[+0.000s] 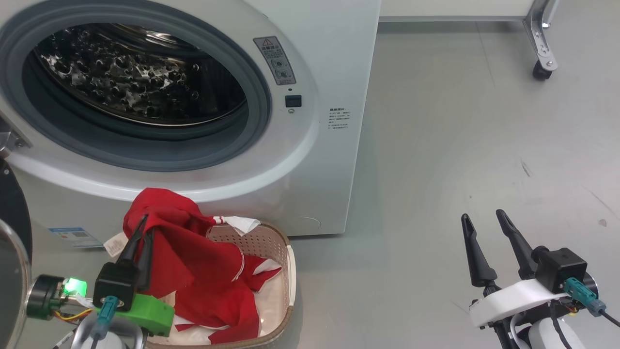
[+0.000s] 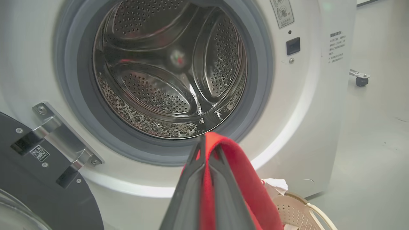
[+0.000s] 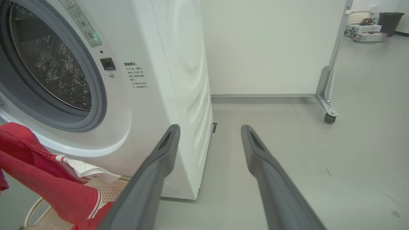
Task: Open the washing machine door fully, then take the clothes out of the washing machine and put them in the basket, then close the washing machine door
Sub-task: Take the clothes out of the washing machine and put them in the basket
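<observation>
The left fingers (image 1: 131, 245) are pressed together on a fold of the red clothes (image 1: 203, 276), holding it up above the left side of the basket (image 1: 289, 271). The rest of the red and white cloth lies heaped in the basket. The basket stands on the floor (image 1: 460, 121) just in front of the washing machine (image 1: 329, 58), below the steel drum (image 1: 135, 72). The door (image 1: 12, 208) stands open at the left edge. The right fingers (image 1: 474, 254) are wide apart over the floor, well to the right of the machine.
</observation>
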Controlling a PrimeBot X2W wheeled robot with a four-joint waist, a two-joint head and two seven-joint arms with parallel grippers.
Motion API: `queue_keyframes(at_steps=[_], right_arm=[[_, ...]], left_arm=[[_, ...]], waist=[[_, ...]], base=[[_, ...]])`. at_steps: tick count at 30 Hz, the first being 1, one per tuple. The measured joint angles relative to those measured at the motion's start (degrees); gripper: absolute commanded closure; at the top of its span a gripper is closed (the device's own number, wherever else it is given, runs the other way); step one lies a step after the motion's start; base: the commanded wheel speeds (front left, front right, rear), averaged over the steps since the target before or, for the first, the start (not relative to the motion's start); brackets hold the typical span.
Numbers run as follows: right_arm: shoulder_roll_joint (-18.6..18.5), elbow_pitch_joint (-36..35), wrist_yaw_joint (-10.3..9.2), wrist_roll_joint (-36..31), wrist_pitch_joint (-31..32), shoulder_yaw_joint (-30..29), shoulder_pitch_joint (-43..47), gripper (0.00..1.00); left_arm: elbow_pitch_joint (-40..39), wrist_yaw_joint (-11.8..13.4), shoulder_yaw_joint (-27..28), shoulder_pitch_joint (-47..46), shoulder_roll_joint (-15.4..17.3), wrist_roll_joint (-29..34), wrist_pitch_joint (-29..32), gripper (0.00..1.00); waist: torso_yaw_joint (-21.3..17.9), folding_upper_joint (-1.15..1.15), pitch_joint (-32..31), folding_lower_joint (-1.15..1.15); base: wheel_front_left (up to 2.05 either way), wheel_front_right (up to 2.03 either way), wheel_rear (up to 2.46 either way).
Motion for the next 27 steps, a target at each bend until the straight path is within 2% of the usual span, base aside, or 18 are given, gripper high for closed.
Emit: queue_keyframes(at_steps=[18, 27], right_arm=[[-0.10, -0.44, 0.00, 0.00, 0.00, 0.69, -2.25, 0.00], [-0.13, -1.26, 0.00, 0.00, 0.00, 1.54, -4.85, 0.00]], left_arm=[[9.04, -1.23, -1.92, -4.95, 0.07, 1.02, 0.04, 1.00], [17.77, -1.29, -1.16, -6.76, 0.34, 0.92, 4.30, 1.00]], waist=[[-2.90, 0.00, 5.79, 0.00], [-4.18, 0.00, 9.97, 0.00]], base=[[0.00, 0.00, 0.00], [0.00, 0.00, 0.00]])
